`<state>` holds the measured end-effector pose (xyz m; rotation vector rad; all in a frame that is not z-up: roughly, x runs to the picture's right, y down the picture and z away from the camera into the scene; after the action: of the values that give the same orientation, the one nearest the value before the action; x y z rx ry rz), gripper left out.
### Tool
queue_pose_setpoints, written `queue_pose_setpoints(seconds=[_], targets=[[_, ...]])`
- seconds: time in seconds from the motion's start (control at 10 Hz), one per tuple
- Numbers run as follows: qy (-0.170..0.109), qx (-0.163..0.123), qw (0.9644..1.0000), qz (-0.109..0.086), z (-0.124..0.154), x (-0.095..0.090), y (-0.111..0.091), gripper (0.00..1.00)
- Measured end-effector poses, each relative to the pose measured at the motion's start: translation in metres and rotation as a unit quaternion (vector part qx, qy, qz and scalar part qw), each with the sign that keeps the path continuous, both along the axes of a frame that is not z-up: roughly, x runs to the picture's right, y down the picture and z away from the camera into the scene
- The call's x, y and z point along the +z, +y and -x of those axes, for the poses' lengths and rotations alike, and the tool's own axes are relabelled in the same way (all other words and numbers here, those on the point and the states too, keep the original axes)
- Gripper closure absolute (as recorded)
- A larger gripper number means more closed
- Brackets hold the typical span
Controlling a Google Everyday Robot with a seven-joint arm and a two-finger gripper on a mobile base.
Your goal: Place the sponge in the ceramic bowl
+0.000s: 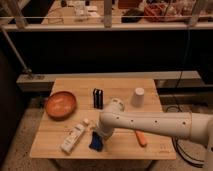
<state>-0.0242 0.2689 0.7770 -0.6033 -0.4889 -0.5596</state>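
One gripper (98, 134), jaws spread, over flat sponge (96, 144); glossy round bowl (49, 106) apart.

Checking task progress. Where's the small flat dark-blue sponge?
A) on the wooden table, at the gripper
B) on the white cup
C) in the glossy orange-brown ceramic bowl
A: the dark-blue sponge lies on the wooden table near its front edge, under the gripper; the orange-brown ceramic bowl sits apart from it.

On the table (150, 85), the bowl (60, 104) sits left, the box (98, 98) at centre, the cup (138, 97) right of it, the bottle (73, 139) front left, the sponge (96, 144) just right of it under the gripper (98, 134), the stick (141, 137) farther right.
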Motion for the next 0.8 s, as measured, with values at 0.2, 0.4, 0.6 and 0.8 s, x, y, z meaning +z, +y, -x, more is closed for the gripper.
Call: queue_pose_setpoints(seconds=[0.2, 0.4, 0.6, 0.8], targets=[[-0.001, 0.0, 1.0, 0.001, 0.001, 0.001, 0.002, 0.2], [-0.003, 0.001, 1.0, 0.002, 0.001, 0.003, 0.005, 0.22], [-0.005, 0.001, 1.0, 0.003, 0.001, 0.006, 0.01, 0.23], [-0.005, 0.002, 1.0, 0.004, 0.001, 0.007, 0.011, 0.23]])
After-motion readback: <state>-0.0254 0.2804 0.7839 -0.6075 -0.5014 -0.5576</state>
